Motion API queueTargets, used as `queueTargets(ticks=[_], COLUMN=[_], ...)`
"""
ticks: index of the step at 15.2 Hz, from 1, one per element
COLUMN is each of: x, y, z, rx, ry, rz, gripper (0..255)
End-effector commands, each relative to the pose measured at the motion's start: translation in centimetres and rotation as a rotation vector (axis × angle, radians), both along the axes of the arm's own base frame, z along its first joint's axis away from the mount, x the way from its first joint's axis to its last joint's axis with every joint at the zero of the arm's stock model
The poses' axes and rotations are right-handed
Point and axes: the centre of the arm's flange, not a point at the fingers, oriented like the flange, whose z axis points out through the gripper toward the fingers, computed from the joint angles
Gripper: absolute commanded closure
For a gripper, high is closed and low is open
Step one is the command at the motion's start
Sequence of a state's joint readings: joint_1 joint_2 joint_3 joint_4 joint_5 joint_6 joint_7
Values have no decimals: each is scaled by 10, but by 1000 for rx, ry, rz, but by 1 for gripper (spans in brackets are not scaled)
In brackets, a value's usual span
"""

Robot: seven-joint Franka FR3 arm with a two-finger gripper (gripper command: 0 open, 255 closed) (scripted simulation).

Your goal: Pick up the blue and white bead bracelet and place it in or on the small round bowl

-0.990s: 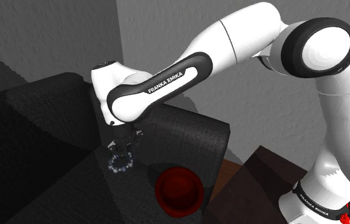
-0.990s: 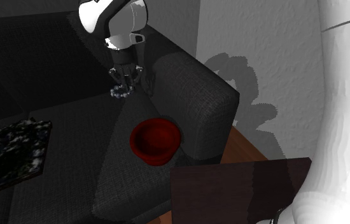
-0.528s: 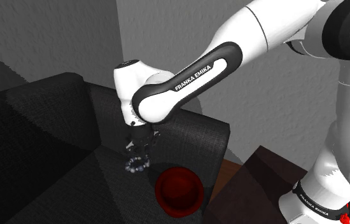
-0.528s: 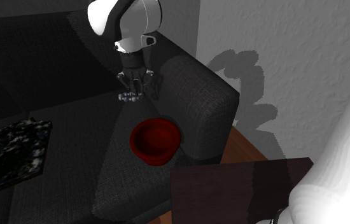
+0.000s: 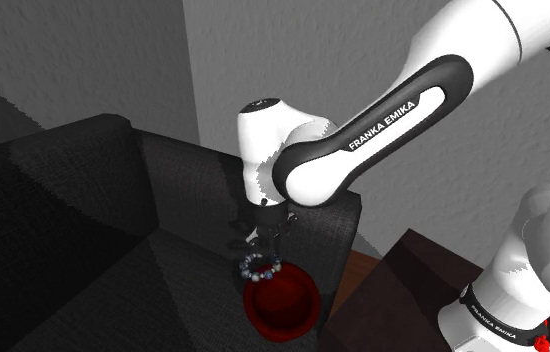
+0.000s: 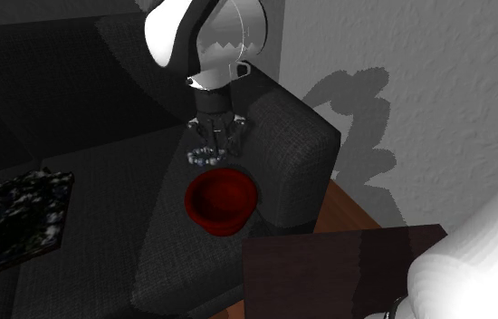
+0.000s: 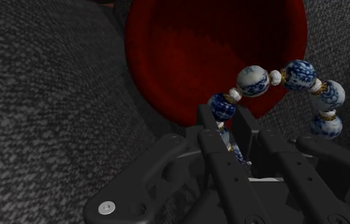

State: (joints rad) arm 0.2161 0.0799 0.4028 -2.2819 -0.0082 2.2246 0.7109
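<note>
Blue-and-white bracelet (image 7: 300, 75) kept its round loop, light and slippery, we judged; our end effector (image 7: 226, 124) was clamped on its beads near the red bowl (image 7: 161, 70).

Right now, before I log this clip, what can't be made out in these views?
Wrist view: part of the bracelet loop, hidden behind the gripper.
Wrist view: the red bowl, part of its rim cut off by the picture's edge.
Second exterior view: the speckled object, cut by the left edge, too dim to identify.
</note>
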Motion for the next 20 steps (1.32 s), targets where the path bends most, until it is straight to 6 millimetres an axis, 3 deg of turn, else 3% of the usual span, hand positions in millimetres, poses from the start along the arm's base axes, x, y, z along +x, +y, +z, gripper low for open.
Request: queueTargets(ticks=[1,3,17,20], x=[-20,-46,-46,-46], y=[-18,-39,-39,-39], z=[-2,-1,-75,-77], rx=[0,0,0,0], ry=[0,0,0,0], rz=[-1,-1,-1,-1], gripper=[255,255,255,255])
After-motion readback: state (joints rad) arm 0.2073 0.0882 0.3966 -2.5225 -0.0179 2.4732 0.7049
